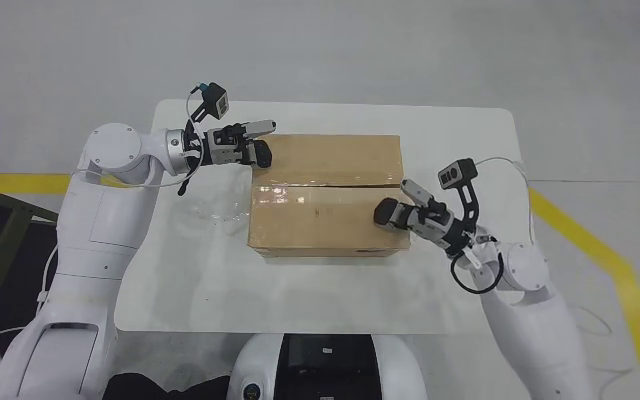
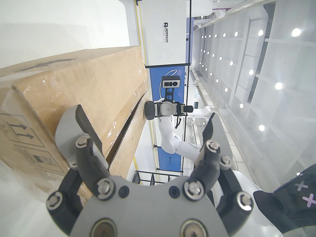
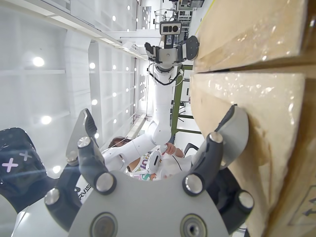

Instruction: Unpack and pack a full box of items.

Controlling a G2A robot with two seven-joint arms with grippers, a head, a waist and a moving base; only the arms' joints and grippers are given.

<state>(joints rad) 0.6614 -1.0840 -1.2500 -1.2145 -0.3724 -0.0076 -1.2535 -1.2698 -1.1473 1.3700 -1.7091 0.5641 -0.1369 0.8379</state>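
- Nearest me is the bare front of the rounded white table (image 1: pixel 180 290).
- Just past that, the right gripper (image 1: pixel 395 200) sits at the right end of the brown cardboard box (image 1: pixel 325 195), on the near flap's side.
- It is spread wide and grasping nothing. One finger (image 3: pixel 234 124) is laid against the box's top at that end, and the other finger (image 3: pixel 85 122) sticks out into open air.
- The box itself sits flat in the middle of the table with both top flaps folded down. Its long sides run left to right.
- A dark seam runs lengthwise between the flaps, and a strip of glossy clear tape (image 1: pixel 300 185) shines across the left part of the top.
- Printed handling arrows show on the box's left end panel.
- On the tabletop just left of the box there's a faint sheen, possibly a crumpled clear film (image 1: pixel 212 205), though it's hard to make out from here.
- Farther back, the left gripper (image 1: pixel 266 140) is at the box's far left corner.
- It's released as well, with its jaws wide apart. One finger (image 2: pixel 81 122) presses on the box's top beside the seam, while the other finger (image 2: pixel 209 129) hangs free above with nothing between them.
- The two grippers face each other along the length of the box, one at each end and well apart.
- Beyond the table on the right, a yellow floor line (image 1: pixel 570 225) runs across the grey floor.
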